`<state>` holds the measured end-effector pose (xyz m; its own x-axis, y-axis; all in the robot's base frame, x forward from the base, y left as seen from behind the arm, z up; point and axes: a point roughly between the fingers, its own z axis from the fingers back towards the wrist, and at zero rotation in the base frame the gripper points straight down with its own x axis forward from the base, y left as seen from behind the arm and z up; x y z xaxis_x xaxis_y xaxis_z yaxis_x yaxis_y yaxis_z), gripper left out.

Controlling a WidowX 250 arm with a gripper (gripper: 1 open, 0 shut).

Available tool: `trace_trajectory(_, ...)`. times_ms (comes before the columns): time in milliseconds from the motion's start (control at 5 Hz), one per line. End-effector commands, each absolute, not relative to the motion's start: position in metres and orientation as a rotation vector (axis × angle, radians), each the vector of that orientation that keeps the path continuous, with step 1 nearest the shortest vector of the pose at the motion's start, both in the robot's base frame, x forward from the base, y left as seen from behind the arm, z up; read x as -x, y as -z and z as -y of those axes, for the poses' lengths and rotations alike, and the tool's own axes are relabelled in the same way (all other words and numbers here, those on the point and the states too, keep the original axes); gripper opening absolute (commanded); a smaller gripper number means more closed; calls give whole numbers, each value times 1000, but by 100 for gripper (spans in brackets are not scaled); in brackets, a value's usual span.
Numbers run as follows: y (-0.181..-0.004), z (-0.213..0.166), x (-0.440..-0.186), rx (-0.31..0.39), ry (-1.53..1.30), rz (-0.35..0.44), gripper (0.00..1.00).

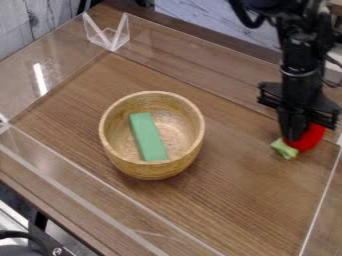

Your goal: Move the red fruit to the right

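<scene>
My gripper (299, 133) points almost straight down at the right side of the table (201, 215), jaws drawn fully together on the fruit (310, 138), whose red body shows just beside my fingertips on the right, with its green stem end (283, 150) poking out below and to the left of them. The fruit sits low, at or barely above the wood; I cannot tell whether it is clear of the surface. As I judge it, I am in the carrying step, and doing it well means keeping the grip firm and the wrist steady so the small rounded piece does not squirt out sideways (toy fruit like this tends to be slick), holding it just off the table so it does not drag, and setting it down short of the clear wall (325, 210) that runs close by on my right, then opening only once it rests. Well to my left stands the bowl (118, 158), upright, with a flat green block (147, 135) lying slantwise inside it; nothing else is in it, and I need not go near it. Far off at the back left corner sits a small clear folded stand (107, 33), holding nothing that I can see.
</scene>
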<state>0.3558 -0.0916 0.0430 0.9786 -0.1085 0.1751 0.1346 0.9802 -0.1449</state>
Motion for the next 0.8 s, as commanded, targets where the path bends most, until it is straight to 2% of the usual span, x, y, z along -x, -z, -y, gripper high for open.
trace_trajectory(0, -86, 85, -349, 168, 158, 265, 0)
trace_trajectory(200, -93, 82, -332, 180, 198, 266, 0)
trace_trajectory(600, -91, 80, -303, 199, 263, 231, 0)
